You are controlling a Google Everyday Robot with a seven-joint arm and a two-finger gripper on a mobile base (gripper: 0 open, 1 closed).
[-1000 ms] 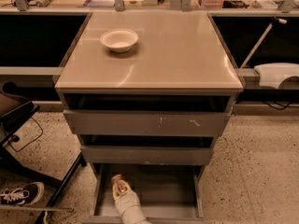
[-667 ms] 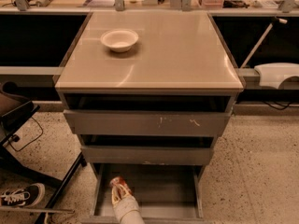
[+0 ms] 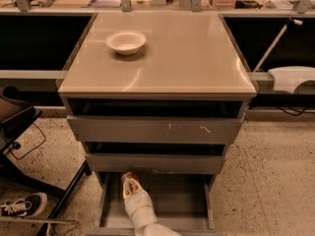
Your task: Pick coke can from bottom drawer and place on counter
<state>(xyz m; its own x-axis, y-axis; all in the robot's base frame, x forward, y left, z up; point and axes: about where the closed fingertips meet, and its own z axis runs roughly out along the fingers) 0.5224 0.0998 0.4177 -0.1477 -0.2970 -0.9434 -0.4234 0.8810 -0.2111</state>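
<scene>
Camera view, single angle, looking down on the cabinet front. My gripper [image 3: 130, 186] is low in the frame, down inside the bottom drawer [image 3: 182, 205], over the left part of its grey floor and close to the back, just under the front of the drawer above. It is clenched, grasping the can. At its tip is a small reddish patch that I take for the coke can [image 3: 128, 174]. It is held in the gripper, lifted a little, still inside the drawer. White forearm [image 3: 142, 214] runs back from the gripper toward the bottom edge of frame. To the gripper's right the drawer floor shows plain grey. Above the gripper: middle drawer [image 3: 155, 162] and top drawer [image 3: 152, 130], both partly out, stepped over it. Well above those is the counter [image 3: 197, 58], glossy beige, with a white bowl [image 3: 126, 42] on its far left part. Off to the gripper's left on the speckled floor are a dark chair leg [image 3: 74, 191] and a sneaker [image 3: 22, 205]. Judgement on progress: drawer is open and the gripper has the can, so I am past the grasp and lifting. The rest of the lift-out, carry up past two protruding drawer fronts, and set-down on the counter are all left. Early, well under half done. Counter surface to the right of the bowl looks the natural spot.
</scene>
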